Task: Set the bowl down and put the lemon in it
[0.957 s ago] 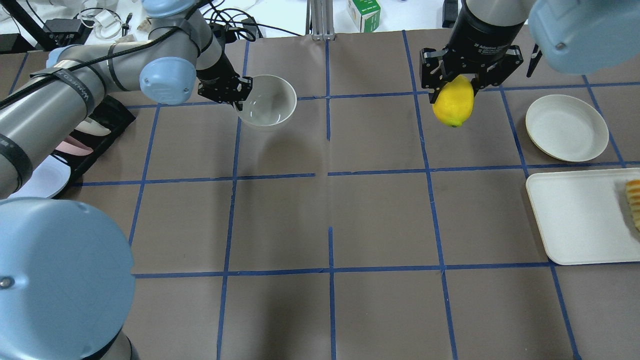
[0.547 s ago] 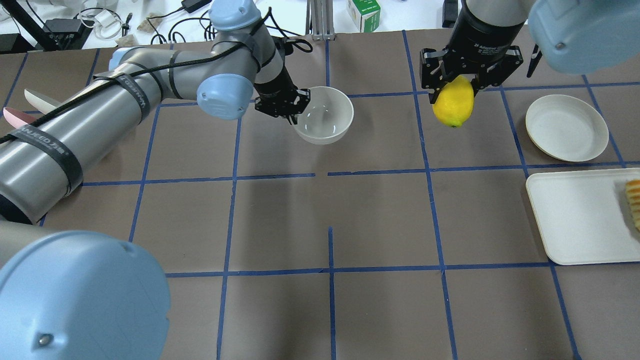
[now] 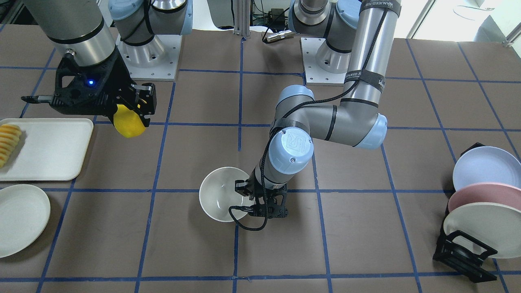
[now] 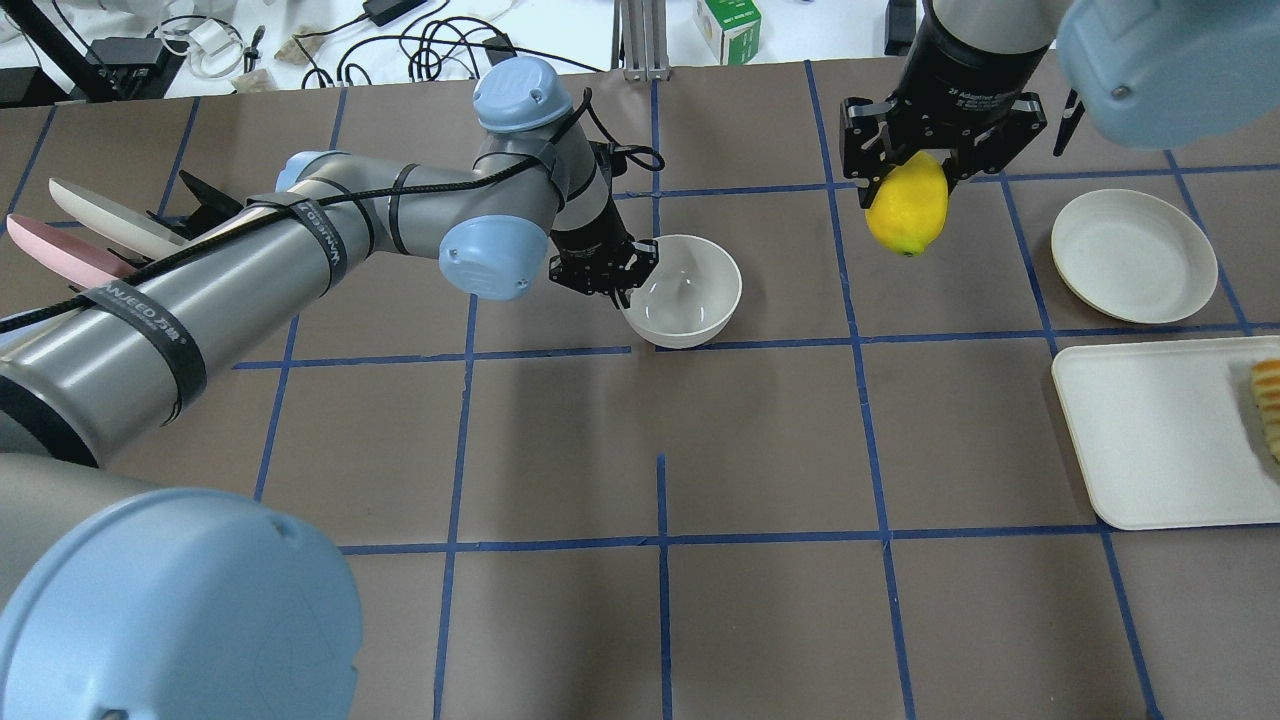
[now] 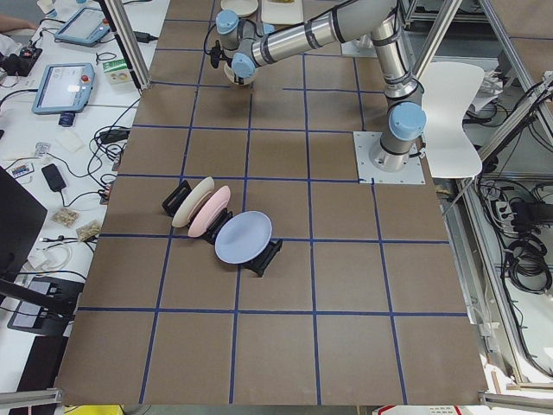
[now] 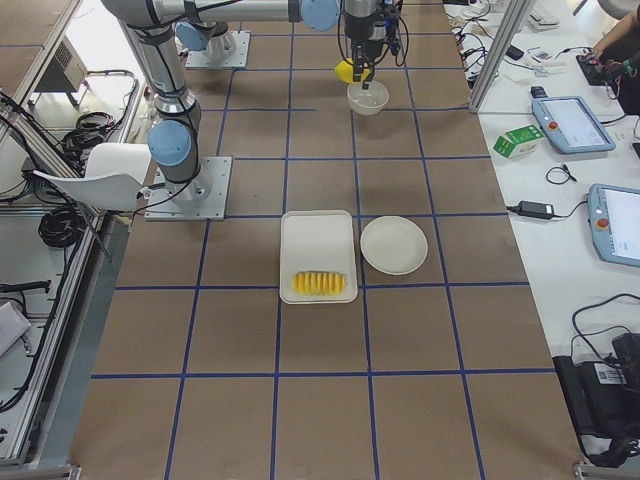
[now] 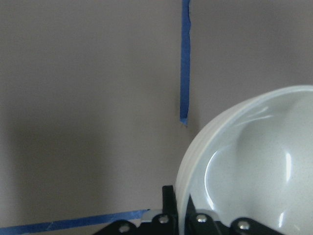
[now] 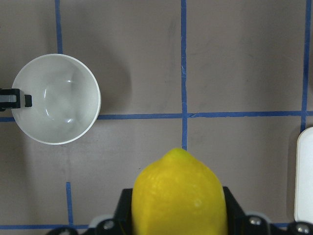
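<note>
Above the table, lemon upright, tip down, in right jaws, left jaws pinching bowl rim.

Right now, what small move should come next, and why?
Probably the left gripper should set the bowl down and open. It grips the bowl's rim, while the right gripper holds the lemon aloft, off to one side.
</note>
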### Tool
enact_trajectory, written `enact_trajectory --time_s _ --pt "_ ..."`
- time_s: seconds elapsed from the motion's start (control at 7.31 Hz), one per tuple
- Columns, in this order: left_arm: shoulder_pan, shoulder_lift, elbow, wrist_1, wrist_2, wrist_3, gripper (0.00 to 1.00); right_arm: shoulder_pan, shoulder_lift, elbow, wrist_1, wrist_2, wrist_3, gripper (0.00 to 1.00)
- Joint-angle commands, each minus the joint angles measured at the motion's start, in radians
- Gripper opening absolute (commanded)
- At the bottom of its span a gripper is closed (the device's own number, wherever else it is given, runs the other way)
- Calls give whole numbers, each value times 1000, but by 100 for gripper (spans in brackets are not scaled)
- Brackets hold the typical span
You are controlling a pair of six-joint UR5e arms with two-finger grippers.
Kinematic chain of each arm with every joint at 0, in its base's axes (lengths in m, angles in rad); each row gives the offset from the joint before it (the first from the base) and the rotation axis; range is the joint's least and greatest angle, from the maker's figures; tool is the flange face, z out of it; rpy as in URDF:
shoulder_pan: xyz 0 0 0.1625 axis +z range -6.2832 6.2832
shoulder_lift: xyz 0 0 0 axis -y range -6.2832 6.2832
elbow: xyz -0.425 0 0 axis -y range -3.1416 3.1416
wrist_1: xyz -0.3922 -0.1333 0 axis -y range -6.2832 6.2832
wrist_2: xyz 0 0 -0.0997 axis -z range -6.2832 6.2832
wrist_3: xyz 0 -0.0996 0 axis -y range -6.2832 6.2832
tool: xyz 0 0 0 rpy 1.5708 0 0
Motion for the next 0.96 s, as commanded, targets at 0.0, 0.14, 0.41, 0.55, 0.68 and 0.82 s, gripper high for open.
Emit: enact_trajectory --time_s 0.0,0.14,0.41,0.55,0.68,0.82 --pt "3 7 -23 33 4 0 0 0 -2 0 1 -1 0 13" --pt "3 -2 -25 25 4 0 0 0 0 0 2 -2 0 13" --pt "3 2 -22 22 12 -11 99 0 -2 0 2 -2 0 13" --pt "11 26 -13 -4 50 -12 100 0 -2 0 2 -1 0 13" --pt "31 54 12 -83 120 -3 100 3 1 0 -5 -2 5 13" --pt "48 83 47 -154 172 1 100 3 6 -2 -15 -7 0 13"
